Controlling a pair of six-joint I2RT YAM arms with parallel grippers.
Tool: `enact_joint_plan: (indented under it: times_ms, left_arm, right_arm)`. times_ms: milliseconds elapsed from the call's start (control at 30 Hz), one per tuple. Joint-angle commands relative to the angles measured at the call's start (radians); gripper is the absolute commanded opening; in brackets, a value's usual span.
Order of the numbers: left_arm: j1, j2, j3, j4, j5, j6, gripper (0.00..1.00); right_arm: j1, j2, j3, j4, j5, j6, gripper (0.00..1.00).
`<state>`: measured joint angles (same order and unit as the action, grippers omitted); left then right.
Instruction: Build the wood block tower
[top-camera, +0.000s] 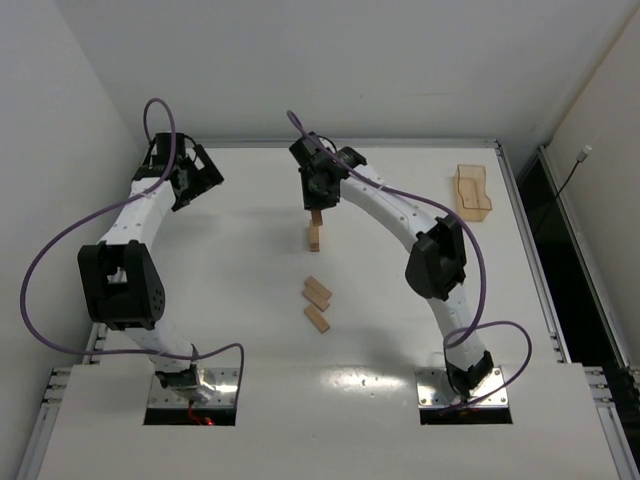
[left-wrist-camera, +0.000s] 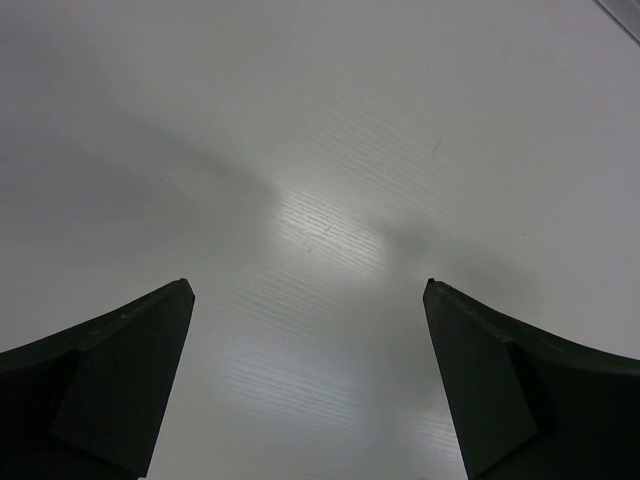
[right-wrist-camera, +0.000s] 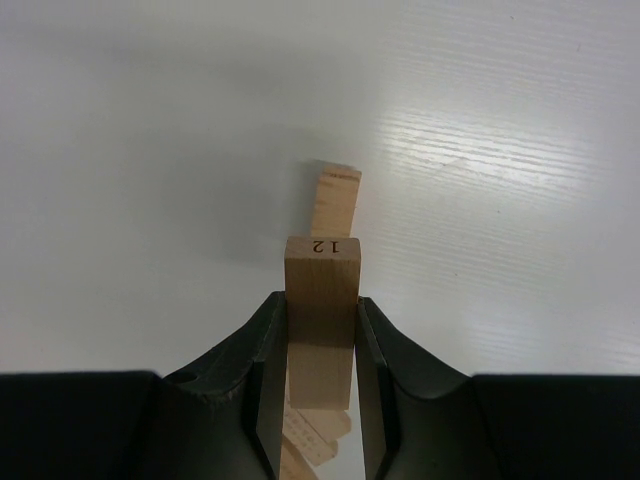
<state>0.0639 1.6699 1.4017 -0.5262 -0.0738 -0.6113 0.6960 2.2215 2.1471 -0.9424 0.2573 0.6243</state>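
Step in hand: placement. The right gripper (right-wrist-camera: 320, 312) is clenched on a wood block (right-wrist-camera: 322, 275) — stamped 12 — just above the tower (top-camera: 314, 238), which stands midway across the counter (top-camera: 200, 330), toward its far edge. Spare blocks (top-camera: 317, 303) lie closer to the near edge. The left gripper (left-wrist-camera: 308, 295) hangs released near the far-left corner. Next move calls for lowering squarely, aligning the block with the tower — then releasing gently.

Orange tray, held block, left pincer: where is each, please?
orange tray (top-camera: 473, 192), top external view, bare floor.
held block (right-wrist-camera: 322, 290), right wrist view, long face.
left pincer (left-wrist-camera: 308, 287), left wrist view, midway between fingertips.
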Motion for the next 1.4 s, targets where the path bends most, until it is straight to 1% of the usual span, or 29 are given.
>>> enact_joint_plan:
  times_ms: [0, 267, 900, 1367]
  left_arm:
    - [-0.015, -0.002, 0.036, 0.026, -0.012, 0.002, 0.99]
    - [-0.015, -0.002, 0.005, 0.046, -0.012, 0.012, 0.99]
    - [-0.015, 0.016, 0.005, 0.046, 0.017, 0.012, 0.99]
    - [-0.015, 0.034, 0.014, 0.055, 0.037, 0.012, 0.99]
  right_arm:
    - [0.007, 0.013, 0.005, 0.024, 0.039, 0.054, 0.0]
    - [0.007, 0.067, 0.005, 0.024, -0.016, 0.064, 0.0]
    - [-0.012, 0.161, 0.014, 0.051, -0.036, 0.074, 0.0]
    - [-0.03, 0.179, 0.014, 0.07, -0.047, 0.064, 0.0]
